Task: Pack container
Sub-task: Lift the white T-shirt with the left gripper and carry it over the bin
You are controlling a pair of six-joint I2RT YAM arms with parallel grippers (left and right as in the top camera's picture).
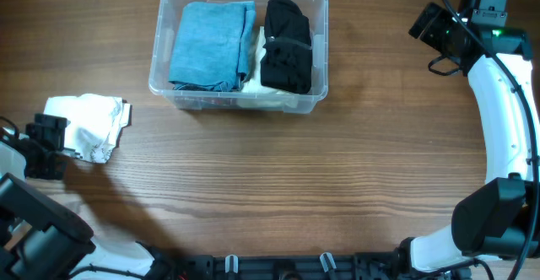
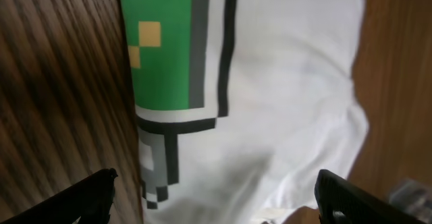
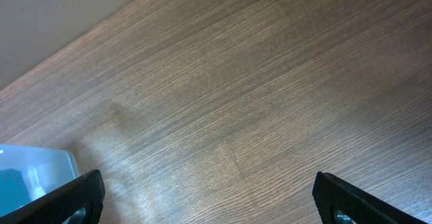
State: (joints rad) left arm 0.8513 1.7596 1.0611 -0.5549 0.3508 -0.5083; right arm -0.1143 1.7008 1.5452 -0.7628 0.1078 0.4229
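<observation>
Overhead, wooden table, read from left to right. At 9 o'clock, the left gripper meets the near edge of a folded white garment. Its arm is cut off at the lower-left corner, and its fingers are hard to make out from above. The left wrist view shows the fingertips spread wide, one on each side of the garment, with nothing pinched. The garment's print consists of green, yellow, grey and black pixel blocks. The top edge crops it, so the motif cannot be identified.

At 12 o'clock stands the container. It holds a folded blue cloth on the left and a black garment on the right. A pale item lies largely hidden beneath them.

At 2 o'clock, well apart from the container, hangs the right gripper. Its jaws are spread over bare wood. In the right wrist view only a blurred container corner shows, at 8 o'clock.
</observation>
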